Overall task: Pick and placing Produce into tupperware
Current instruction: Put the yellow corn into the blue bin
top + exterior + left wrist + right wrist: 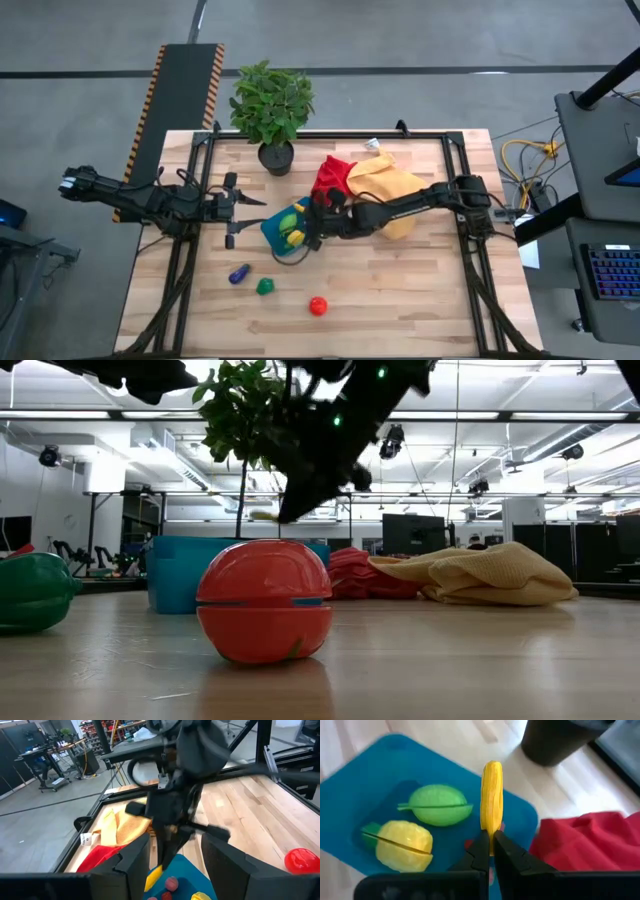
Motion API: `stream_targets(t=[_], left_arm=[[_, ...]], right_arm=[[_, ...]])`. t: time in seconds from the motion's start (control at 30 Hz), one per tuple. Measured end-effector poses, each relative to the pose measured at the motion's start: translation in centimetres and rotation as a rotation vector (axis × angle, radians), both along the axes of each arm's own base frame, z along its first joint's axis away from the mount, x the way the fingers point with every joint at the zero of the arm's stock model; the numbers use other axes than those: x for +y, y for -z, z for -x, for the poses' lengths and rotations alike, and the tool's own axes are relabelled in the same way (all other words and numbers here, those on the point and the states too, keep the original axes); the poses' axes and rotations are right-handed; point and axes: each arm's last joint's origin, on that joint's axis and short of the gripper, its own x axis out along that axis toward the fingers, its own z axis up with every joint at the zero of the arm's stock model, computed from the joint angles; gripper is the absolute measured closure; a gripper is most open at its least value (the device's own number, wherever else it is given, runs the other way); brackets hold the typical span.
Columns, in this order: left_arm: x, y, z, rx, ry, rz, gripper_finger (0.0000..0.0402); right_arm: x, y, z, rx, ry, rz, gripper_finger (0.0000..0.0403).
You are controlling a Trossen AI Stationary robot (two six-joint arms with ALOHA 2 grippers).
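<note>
High view: right gripper [312,226] reaches across the table and sits over the tupperware [272,232], the teal tub near table centre just in front of the potted plant [271,108]; left gripper [238,207] waits beside the tub's left edge, fingers part open, holding nothing. Loose produce not yet collected on the near side: purple piece [239,273], green piece [265,287], red ball [318,305]. Red cloth [332,176] and yellow cloth [388,184] lie behind the tub, under the right arm. Low view: red ball close to camera, green piece at the left edge, tub behind them, cloths to the right; the arm hangs over the tub. Left wrist view: own fingers apart, looking at the right arm above the tub, a yellow piece hanging below it. Right wrist view: fingers pinched tight on the end of a yellow corn-like piece [491,800], held over the tub, where a green piece [438,805] and a yellow piece [404,844] already lie. Judged: gripped by its tip so it clears the wall and drops in; release comes next, three pieces left.
</note>
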Motion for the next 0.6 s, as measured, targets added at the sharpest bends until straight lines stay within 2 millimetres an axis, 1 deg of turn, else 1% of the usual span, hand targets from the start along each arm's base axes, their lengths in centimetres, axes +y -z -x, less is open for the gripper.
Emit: stream_targets(t=[0.1,0.2,0.47,0.6], left_arm=[[0.00,0.00,0.00,0.001,0.000,0.000,0.0237],[0.00,0.00,0.01,0.000,0.000,0.000,0.0237],[0.00,0.00,0.02,0.000,0.000,0.000,0.0237],[0.00,0.00,0.02,0.000,0.000,0.000,0.0237]], right_arm=[[-0.71,0.44,-0.11,0.006,0.007,-0.059,0.0394],[-1.01,0.51,-0.12,0.004,0.014,-0.071,0.0394],[-1.03,1.00,0.42,0.076,0.018,-0.067,0.0394],[-1.07,1.02,0.46,0.080,0.021,-0.064,0.0393]])
